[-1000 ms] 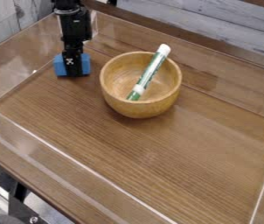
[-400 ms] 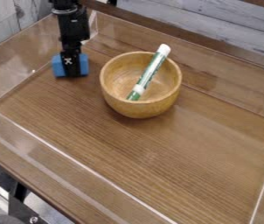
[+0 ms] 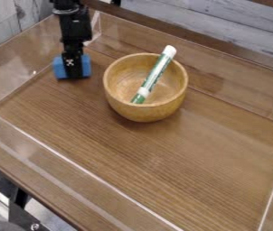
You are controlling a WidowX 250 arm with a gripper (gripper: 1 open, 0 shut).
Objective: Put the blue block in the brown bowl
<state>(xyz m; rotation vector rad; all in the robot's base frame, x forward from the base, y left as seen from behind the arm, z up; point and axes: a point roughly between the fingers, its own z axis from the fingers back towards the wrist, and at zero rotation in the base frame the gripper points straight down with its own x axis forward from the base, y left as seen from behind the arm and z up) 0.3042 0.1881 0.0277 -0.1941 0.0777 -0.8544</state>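
Note:
The blue block [image 3: 85, 69] sits on the wooden table at the back left, to the left of the brown bowl [image 3: 144, 107]. My black gripper [image 3: 72, 65] comes down from above and straddles the block. One finger [image 3: 72, 67] with a white mark lies flat against the block's front face, and the other is hidden behind it. Blue shows on both sides of that finger. The jaws look shut on the block, which rests on the table.
A green-and-white tube [image 3: 155, 78] leans inside the bowl, its cap over the far rim. Low clear walls [image 3: 18, 126] edge the table [image 3: 164, 171]. A grey plank wall runs behind. Dark gear [image 3: 6, 212] shows below the front-left corner.

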